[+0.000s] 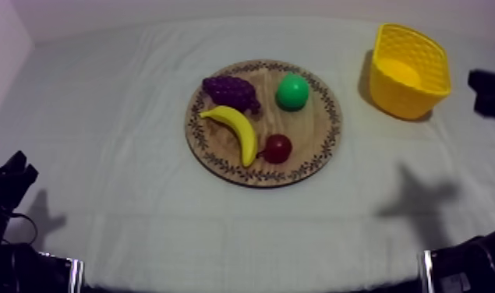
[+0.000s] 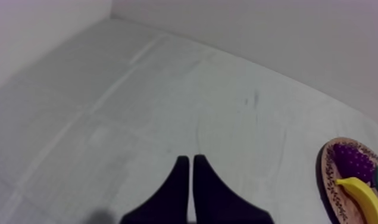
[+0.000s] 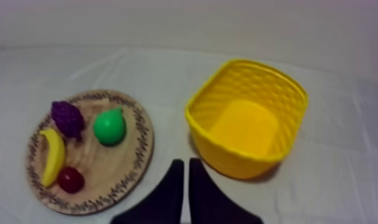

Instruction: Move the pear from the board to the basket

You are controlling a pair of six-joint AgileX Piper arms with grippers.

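Note:
The green pear stands on the far right part of the round wooden board, beside the grapes. From the right wrist, the pear lies ahead and to the left of my right gripper, whose fingers lie together in a narrow wedge with nothing in them. That gripper hovers over the cloth to the right of the yellow basket, which is empty. My left gripper is also shut on nothing, far from the board's rim, low at the table's left side.
A banana and a small red fruit share the board's near half. The basket stands at the back right. Part of my right arm shows beyond it at the table's right edge.

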